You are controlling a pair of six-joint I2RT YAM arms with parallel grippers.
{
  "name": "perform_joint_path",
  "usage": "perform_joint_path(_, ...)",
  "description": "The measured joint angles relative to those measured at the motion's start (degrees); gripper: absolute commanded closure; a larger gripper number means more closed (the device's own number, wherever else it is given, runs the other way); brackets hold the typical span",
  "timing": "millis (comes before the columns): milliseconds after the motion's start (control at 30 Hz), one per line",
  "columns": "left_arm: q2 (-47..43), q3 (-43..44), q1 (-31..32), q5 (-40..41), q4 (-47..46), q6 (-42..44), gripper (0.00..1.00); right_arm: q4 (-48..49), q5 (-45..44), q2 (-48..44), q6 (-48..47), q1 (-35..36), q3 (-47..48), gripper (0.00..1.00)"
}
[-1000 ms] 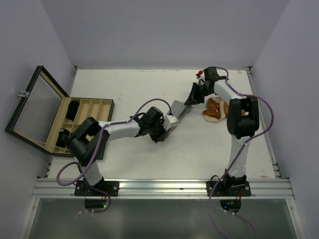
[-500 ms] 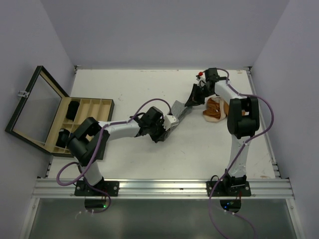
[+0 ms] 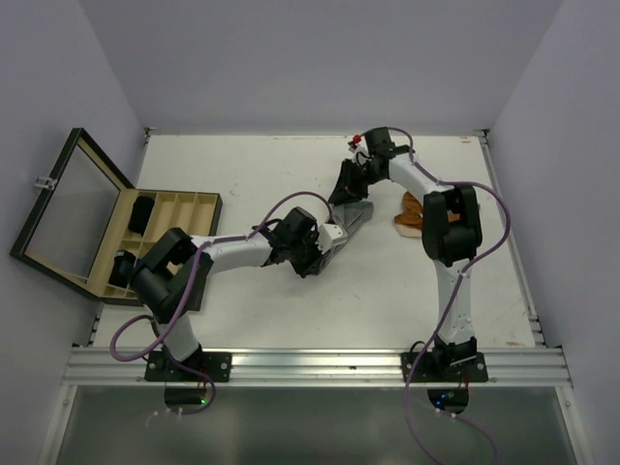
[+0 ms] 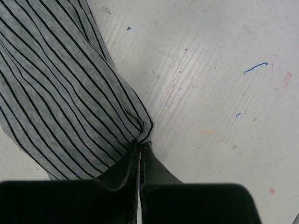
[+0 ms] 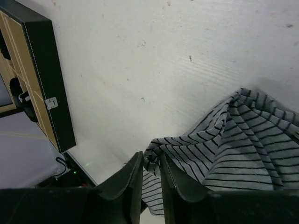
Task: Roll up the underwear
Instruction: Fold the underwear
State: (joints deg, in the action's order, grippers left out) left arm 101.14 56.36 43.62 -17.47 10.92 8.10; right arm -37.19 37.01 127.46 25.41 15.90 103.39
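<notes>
**Striped pair stretched out, no roll begun**

The striped underwear (image 3: 355,215) lies on the middle of the table (image 3: 242,174), pulled between the two arms. The left gripper (image 4: 141,148) has its jaws closed tight on one hem. The right gripper (image 5: 150,170) has its jaws a narrow way apart with a bunched fold of the same cloth filling the gap. Creases fan out from that fold, so it looks pinched.

By my reading, this pair is only being spread flat and no turn of a roll shows yet. The orange-brown underwear (image 3: 411,215) lies in a loose heap just beside the right arm, untouched. At the left edge, the open box (image 3: 208,208) already holds black pieces (image 3: 143,214) in two compartments. The left arm hides part of the other compartments.

No brand, label or readable writing shows on the cloth or the box.
</notes>
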Motion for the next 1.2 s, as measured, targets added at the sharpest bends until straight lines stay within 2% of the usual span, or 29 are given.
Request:
perform_joint_path(67,0.0,0.0,0.0,0.0,0.0,0.0,1.00,0.0,0.1,1.0,0.2,1.1,1.0,0.63)
perform_joint_path(133,0.0,0.0,0.0,-0.1,0.0,0.0,1.00,-0.2,0.5,2.1,0.1,1.6,1.6,0.60)
perform_joint_path(333,0.0,0.0,0.0,-0.1,0.0,0.0,1.00,-3.0,1.6,2.6,-1.4,-0.2,1.8,0.60)
perform_joint_path(600,0.1,0.0,-0.1,-0.4,0.0,0.0,1.00,-6.4,-0.5,-3.5,-8.6,-6.9,0.9,0.66)
perform_joint_path(967,0.1,0.0,-0.1,-0.4,0.0,0.0,1.00,-9.6,-3.9,-3.5,-14.2,-6.2,-1.7,0.74)
perform_joint_path(1100,0.1,0.0,-0.1,-0.4,0.0,0.0,1.00,-10.1,-4.5,-3.5,-14.9,-6.4,-4.9,0.63)
perform_joint_path(1200,0.1,0.0,-0.1,-0.4,0.0,0.0,1.00,-10.1,-4.3,-3.5,-15.0,-6.6,-6.4,0.63)
